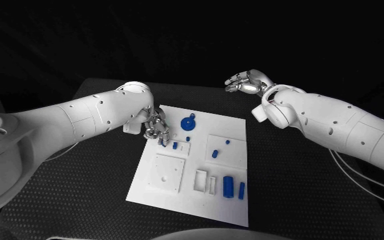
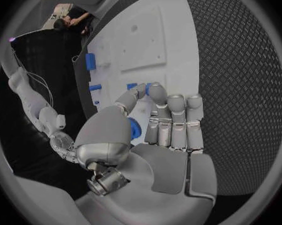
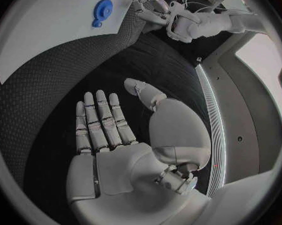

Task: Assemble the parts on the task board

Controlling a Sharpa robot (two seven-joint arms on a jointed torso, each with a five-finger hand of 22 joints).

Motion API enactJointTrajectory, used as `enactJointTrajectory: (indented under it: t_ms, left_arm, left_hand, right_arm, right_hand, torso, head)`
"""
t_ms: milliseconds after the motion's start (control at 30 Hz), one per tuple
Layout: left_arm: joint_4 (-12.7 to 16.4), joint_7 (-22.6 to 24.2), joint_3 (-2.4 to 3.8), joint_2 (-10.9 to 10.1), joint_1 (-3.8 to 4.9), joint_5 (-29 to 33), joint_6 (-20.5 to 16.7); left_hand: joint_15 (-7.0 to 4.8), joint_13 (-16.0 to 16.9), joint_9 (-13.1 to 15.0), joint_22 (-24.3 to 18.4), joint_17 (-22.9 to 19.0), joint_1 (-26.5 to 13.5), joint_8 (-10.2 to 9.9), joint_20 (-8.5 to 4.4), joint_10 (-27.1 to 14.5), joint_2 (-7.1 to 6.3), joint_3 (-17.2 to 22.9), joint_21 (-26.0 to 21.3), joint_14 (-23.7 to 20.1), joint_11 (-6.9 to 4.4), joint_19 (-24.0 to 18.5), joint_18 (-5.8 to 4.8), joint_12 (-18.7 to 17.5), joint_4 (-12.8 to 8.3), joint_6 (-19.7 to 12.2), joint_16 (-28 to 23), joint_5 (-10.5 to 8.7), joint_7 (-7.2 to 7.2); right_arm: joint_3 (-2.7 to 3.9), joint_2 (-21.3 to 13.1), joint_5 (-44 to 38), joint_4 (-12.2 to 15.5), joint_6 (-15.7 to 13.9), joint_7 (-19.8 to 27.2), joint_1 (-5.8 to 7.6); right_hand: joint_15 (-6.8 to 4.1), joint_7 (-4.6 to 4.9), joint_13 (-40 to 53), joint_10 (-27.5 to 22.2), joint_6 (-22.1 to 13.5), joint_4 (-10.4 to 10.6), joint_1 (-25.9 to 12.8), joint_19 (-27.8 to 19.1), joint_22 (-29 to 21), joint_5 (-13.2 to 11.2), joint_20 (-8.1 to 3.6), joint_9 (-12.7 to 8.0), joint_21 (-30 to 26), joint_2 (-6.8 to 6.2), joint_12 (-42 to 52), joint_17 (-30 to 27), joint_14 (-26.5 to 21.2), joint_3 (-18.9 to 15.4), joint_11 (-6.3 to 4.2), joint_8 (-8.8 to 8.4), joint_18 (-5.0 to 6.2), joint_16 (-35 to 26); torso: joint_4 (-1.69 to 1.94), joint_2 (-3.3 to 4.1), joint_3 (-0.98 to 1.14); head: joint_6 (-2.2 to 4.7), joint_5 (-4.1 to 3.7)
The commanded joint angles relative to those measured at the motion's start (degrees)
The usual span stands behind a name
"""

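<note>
The white task board (image 1: 172, 187) lies in the middle of the black table. My left hand (image 1: 154, 128) reaches down onto the board's far left corner. In the left wrist view its thumb and a fingertip (image 2: 155, 91) pinch a small blue part (image 2: 138, 87) at the board's surface (image 2: 147, 40). A blue gear (image 1: 188, 122) stands just right of that hand, also seen as the gear (image 3: 103, 10). My right hand (image 1: 248, 81) hangs above the table beyond the board's far right corner, fingers spread and empty, shown as the hand (image 3: 116, 135).
Small blue pegs (image 1: 215, 153) sit mid-board and two larger blue cylinders (image 1: 229, 186) lie near its front right. Square recessed plates (image 1: 168, 174) occupy the board's left front. Bare black table (image 1: 304, 184) flanks the board on both sides.
</note>
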Motion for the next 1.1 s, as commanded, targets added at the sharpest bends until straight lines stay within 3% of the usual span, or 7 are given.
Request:
enactJointTrajectory:
  t_ms: [33, 333, 667, 1100]
  left_arm:
    - [-0.02, -1.14, -0.04, -0.02, 0.11, 0.12, -0.62]
    - [0.23, -1.42, -0.05, 0.33, 0.1, -0.13, -0.83]
    - [0.89, -2.08, -0.07, 1.06, 0.07, -1.56, -0.87]
    - [1.94, -2.1, -0.07, 1.35, -0.08, -2.19, -1.02]
  left_hand:
    - [-0.5, -0.04, 0.13, 0.97, 0.02, 0.26, 0.12, -5.9, 0.28, 0.79, 5.29, 0.27, 0.35, -0.65, 0.11, 0.82, 0.4, -0.51, 0.91, 0.33, 0.65, -0.5]
    - [-0.51, -0.04, 0.24, 0.97, 0.03, 0.01, 0.11, -5.9, 0.35, 0.95, 5.26, 0.34, 0.41, -0.68, 0.15, 0.82, 0.5, -0.51, 1.03, 0.44, 1.1, -0.53]
    - [-0.69, 0.05, 0.63, 0.84, 0.03, -1.81, -0.01, -6.02, 0.88, 0.96, 5.45, 0.62, 0.82, -0.88, 0.57, 0.94, 1.07, -0.47, 1.97, 0.94, 5.05, -0.77]
    - [-0.78, 0.06, 0.75, 0.77, -0.03, -2.79, 0.01, -6.08, 1.26, 1.34, 5.57, 0.71, 1.14, -0.96, 0.87, 0.98, 1.22, -0.46, 2.5, 1.01, 5.68, -0.89]
  right_arm:
    - [0.01, -0.04, -0.41, 0.1, 0.68, 0.5, -0.01]
    - [0.01, -0.04, -0.41, 0.14, 0.72, 0.51, -0.01]
    - [0.01, -0.06, -0.41, 0.22, 0.71, 0.49, -0.01]
    - [0.01, -0.13, -0.4, 0.31, 0.72, 0.5, -0.01]
  right_hand:
    - [0.1, 0.13, -0.07, 0.29, 0.25, -0.2, 0.24, 0.13, 0.1, 0.03, -0.08, -0.06, -0.2, 0.03, -0.1, -0.07, -0.11, -0.24, 0.01, 0.32, -1.17, 0.19]
    - [0.09, 0.13, -0.07, 0.29, 0.25, -0.19, 0.24, 0.14, 0.13, 0.03, -0.08, -0.07, -0.23, 0.03, -0.09, -0.08, -0.11, -0.25, 0.0, 0.32, -1.17, 0.2]
    - [0.09, 0.13, -0.07, 0.29, 0.26, -0.2, 0.25, 0.14, 0.16, 0.05, -0.08, -0.08, -0.27, 0.03, -0.09, -0.09, -0.12, -0.24, 0.0, 0.32, -1.17, 0.2]
    - [0.08, 0.13, -0.07, 0.3, 0.26, -0.21, 0.27, 0.16, 0.21, 0.1, -0.08, -0.09, -0.32, 0.03, -0.09, -0.1, -0.12, -0.24, 0.0, 0.33, -1.16, 0.21]
  torso:
    - [0.03, 0.02, -0.02]
    - [-0.01, 0.03, -0.01]
    - [-0.04, 0.04, -0.01]
    - [-0.04, 0.05, -0.02]
  head:
    - [0.02, 0.04]
    - [0.03, 0.09]
    - [0.02, 0.09]
    - [0.03, 0.01]
